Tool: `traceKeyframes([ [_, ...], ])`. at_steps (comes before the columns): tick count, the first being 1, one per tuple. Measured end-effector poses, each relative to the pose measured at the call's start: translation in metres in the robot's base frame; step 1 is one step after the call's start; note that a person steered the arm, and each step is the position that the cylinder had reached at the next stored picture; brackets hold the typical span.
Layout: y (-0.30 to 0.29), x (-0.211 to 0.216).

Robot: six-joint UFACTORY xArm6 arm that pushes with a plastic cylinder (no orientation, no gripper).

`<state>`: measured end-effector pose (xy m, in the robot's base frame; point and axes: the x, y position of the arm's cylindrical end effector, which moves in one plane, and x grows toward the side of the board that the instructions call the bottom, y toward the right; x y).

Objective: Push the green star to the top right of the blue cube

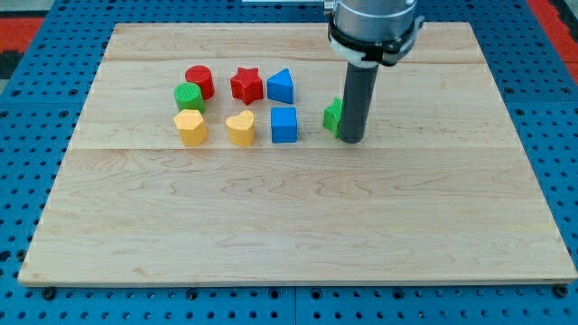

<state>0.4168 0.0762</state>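
The green star (332, 116) lies right of the board's upper middle, mostly hidden behind my rod. Only its left part shows. My tip (352, 140) rests on the board just right of and slightly below the star, touching or nearly touching it. The blue cube (284, 125) sits a short way to the star's left, at about the same height in the view.
A blue triangle (281, 87) and a red star (246, 84) sit above the cube. A red cylinder (200, 81), green cylinder (189, 96), yellow hexagon (191, 127) and yellow heart (240, 129) lie further left. The wooden board (298, 226) has blue pegboard around it.
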Motion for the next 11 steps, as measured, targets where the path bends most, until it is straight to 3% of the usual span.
traceKeyframes([
  [1,0.000,-0.016],
  [2,0.044,-0.012],
  [3,0.067,-0.041],
  [6,-0.025,-0.043],
  [11,-0.039,-0.043],
])
